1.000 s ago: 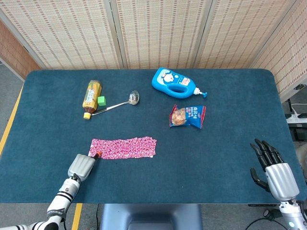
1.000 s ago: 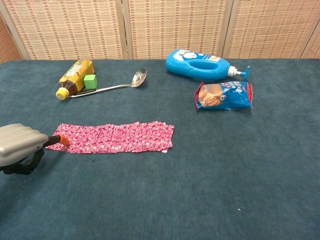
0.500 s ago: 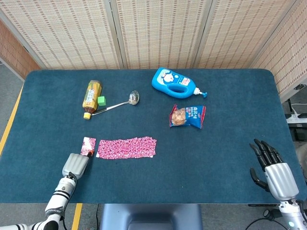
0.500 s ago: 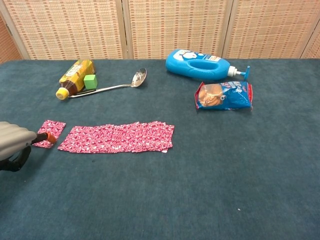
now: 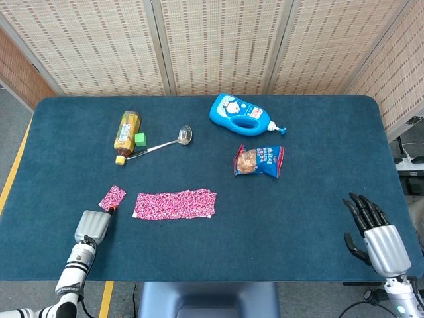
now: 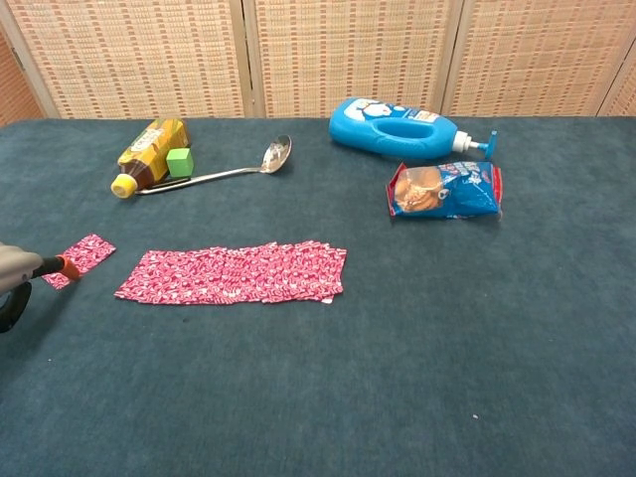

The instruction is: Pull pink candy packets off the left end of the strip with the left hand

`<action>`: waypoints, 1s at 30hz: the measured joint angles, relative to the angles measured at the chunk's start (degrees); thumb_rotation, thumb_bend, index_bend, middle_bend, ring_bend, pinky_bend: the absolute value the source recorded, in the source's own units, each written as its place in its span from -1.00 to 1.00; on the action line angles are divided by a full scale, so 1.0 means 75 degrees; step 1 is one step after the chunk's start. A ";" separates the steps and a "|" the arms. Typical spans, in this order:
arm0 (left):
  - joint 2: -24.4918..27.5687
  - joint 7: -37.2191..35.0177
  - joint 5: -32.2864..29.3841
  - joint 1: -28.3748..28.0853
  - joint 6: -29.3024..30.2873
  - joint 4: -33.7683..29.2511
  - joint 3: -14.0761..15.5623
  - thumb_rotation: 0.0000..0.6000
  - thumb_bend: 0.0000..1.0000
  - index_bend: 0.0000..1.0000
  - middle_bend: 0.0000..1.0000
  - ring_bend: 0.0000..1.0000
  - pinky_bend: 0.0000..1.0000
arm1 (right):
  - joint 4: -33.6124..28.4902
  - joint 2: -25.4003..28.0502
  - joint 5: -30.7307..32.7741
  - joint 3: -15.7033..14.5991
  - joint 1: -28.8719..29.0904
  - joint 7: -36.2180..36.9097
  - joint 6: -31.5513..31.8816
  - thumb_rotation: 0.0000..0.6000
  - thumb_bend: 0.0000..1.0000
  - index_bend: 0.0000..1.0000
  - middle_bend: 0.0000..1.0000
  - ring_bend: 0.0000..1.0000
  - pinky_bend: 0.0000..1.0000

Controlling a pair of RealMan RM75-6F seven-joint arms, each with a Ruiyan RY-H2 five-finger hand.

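A strip of pink candy packets (image 5: 175, 204) (image 6: 234, 274) lies flat on the blue table (image 5: 298, 218). One separate pink packet (image 5: 112, 197) (image 6: 83, 256) lies tilted to the left of the strip, with a gap between them. My left hand (image 5: 92, 225) (image 6: 16, 273) is at the front left, its fingers curled, and its orange fingertip (image 5: 108, 208) (image 6: 68, 266) presses on the near corner of that packet. My right hand (image 5: 376, 235) hovers at the front right edge with fingers spread, holding nothing; the chest view does not show it.
At the back left lie a yellow-capped tea bottle (image 5: 126, 135) (image 6: 149, 152), a green cube (image 5: 140, 139) (image 6: 179, 162) and a metal ladle (image 5: 165, 144) (image 6: 224, 172). A blue pump bottle (image 5: 241, 114) (image 6: 402, 126) and a blue snack bag (image 5: 259, 161) (image 6: 446, 190) lie at the back right.
My left hand has moved to the left and slightly away from me, taking one packet off the strip's left end. The packet has turned askew. The strip is shorter and lies still.
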 measured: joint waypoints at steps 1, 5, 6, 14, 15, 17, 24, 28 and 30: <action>-0.0003 0.0018 -0.0039 -0.0008 0.0003 0.0010 0.0007 1.00 0.88 -0.68 0.43 0.42 0.32 | 0.0000 -0.0001 -0.0002 -0.0002 0.0000 0.0000 -0.0002 1.00 -0.09 -1.00 -1.00 -1.00 -0.69; -0.0041 0.0156 -0.0226 -0.0041 0.0095 0.0045 0.0025 1.00 0.88 -0.70 0.43 0.42 0.32 | -0.0006 0.0006 -0.0003 -0.0004 -0.0002 0.0006 -0.0007 1.00 -0.09 -1.00 -1.00 -1.00 -0.69; -0.0056 0.0191 -0.0243 -0.0045 0.0148 0.0050 0.0026 1.00 0.88 -0.71 0.43 0.42 0.32 | -0.0007 0.0006 -0.0005 -0.0004 -0.0003 0.0007 -0.0005 1.00 -0.09 -1.00 -1.00 -1.00 -0.69; -0.0044 -0.0203 0.0519 0.0016 0.0394 -0.0085 0.0154 1.00 0.88 -1.00 0.42 0.42 0.33 | 0.0005 -0.0006 0.0005 -0.0010 0.0018 -0.0027 -0.0083 1.00 -0.09 -1.00 -1.00 -1.00 -0.69; -0.0019 -0.0341 0.0769 0.0033 0.0407 -0.0135 0.0203 1.00 0.88 -1.00 0.42 0.42 0.33 | 0.0003 -0.0004 0.0005 -0.0018 0.0024 -0.0033 -0.0107 1.00 -0.09 -1.00 -1.00 -1.00 -0.69; 0.0032 -0.0614 0.1259 0.0061 0.0419 -0.0231 0.0301 1.00 0.88 -1.00 0.42 0.42 0.33 | -0.0008 0.0004 0.0005 -0.0035 0.0037 -0.0042 -0.0153 1.00 -0.09 -1.00 -1.00 -1.00 -0.69; 0.0187 -0.1340 0.2538 0.0067 0.0128 -0.0526 0.0711 1.00 0.88 -1.00 0.42 0.42 0.33 | -0.0011 0.0014 -0.0006 -0.0038 0.0036 -0.0015 -0.0135 1.00 -0.09 -1.00 -1.00 -1.00 -0.69; 0.0016 -0.1126 0.2503 0.0014 -0.0046 -0.0441 0.0757 1.00 0.88 -1.00 0.42 0.42 0.34 | -0.0006 0.0016 -0.0003 -0.0043 0.0047 -0.0008 -0.0167 1.00 -0.09 -1.00 -1.00 -1.00 -0.69; -0.0143 -0.1029 0.2460 -0.0012 -0.0104 -0.0342 0.0747 1.00 0.88 -1.00 0.42 0.42 0.34 | -0.0003 0.0014 0.0004 -0.0045 0.0054 -0.0015 -0.0190 1.00 -0.09 -1.00 -1.00 -1.00 -0.69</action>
